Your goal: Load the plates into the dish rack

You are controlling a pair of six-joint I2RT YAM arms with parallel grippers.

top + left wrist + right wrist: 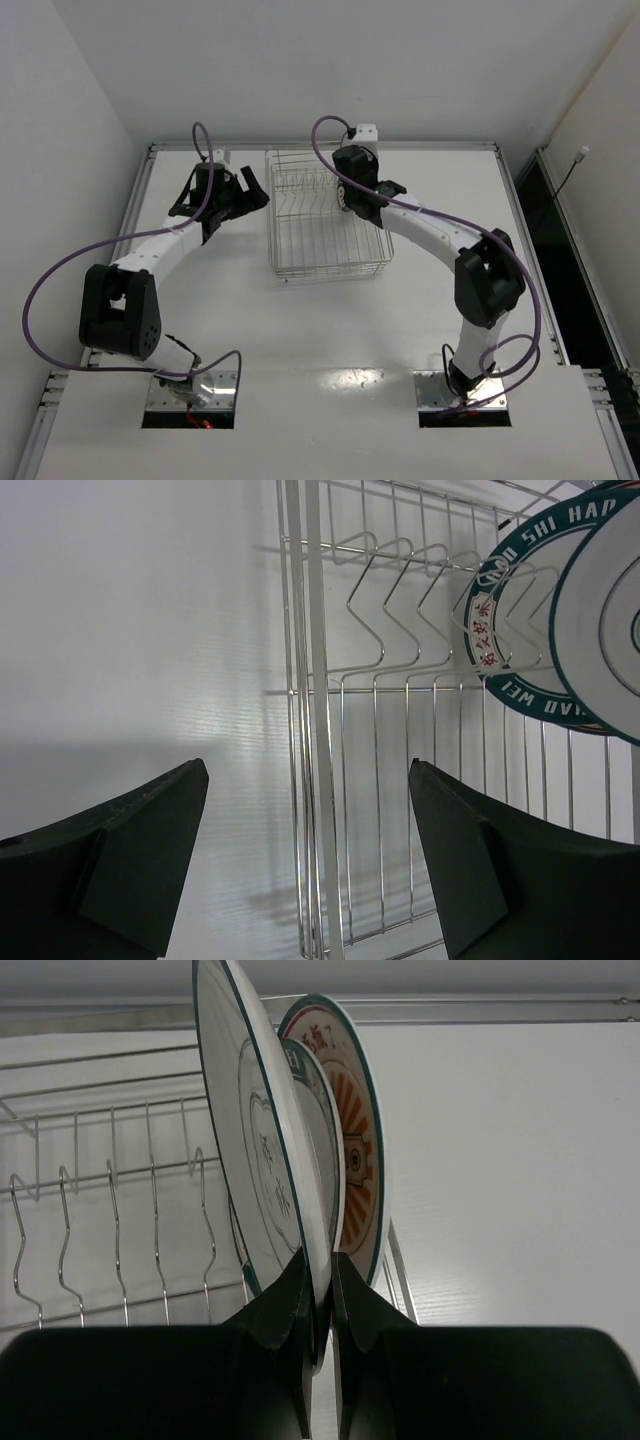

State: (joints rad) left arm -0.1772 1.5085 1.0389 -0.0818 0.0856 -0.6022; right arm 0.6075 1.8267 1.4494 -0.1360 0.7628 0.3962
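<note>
The silver wire dish rack (325,225) stands at the far middle of the table. My right gripper (348,198) is over its right side, shut on the upper rim of the white plate with grey markings (250,1140), held upright on edge among the tines (112,1200). Right behind it stand a second plate (322,1140) and the orange sunburst plate (357,1150). My left gripper (255,190) is open and empty just left of the rack. In the left wrist view its jaws (308,770) frame the rack's left wall (315,680), and the lettered-rim plate (487,630) stands upright behind a white one (600,620).
The rack's left slots (60,1230) hold nothing. White table (330,330) spreads in front of the rack. A metal rail (150,160) borders the table, with walls behind and at left. Purple cables (60,270) loop off both arms.
</note>
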